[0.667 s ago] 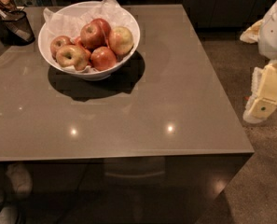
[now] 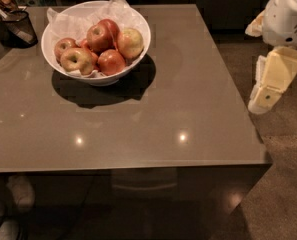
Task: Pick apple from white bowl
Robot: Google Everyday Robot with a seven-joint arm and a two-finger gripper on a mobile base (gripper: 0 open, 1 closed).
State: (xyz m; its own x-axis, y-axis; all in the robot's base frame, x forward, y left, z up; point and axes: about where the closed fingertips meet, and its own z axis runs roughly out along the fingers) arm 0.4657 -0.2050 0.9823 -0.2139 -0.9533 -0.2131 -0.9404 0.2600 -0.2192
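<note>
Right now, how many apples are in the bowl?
About 7 in the bowl: pale apple right, red apples centre, front, left, yellowish apple front-left; more may hide beneath. Gripper hangs beyond the table's right edge.

Glossy white bowl (image 2: 108, 77), crinkled paper (image 2: 70, 21); matt plastic tool (image 2: 262, 102) beside table (image 2: 163, 114)

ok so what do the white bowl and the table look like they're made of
The white bowl looks like glazed ceramic, maybe plastic: smooth and glossy. Its liner seems crinkled white paper. The table has a polished grey-brown top, perhaps laminate or stone, mirroring light spots. The tool hangs beyond the table's right edge, far from the bowl.
</note>
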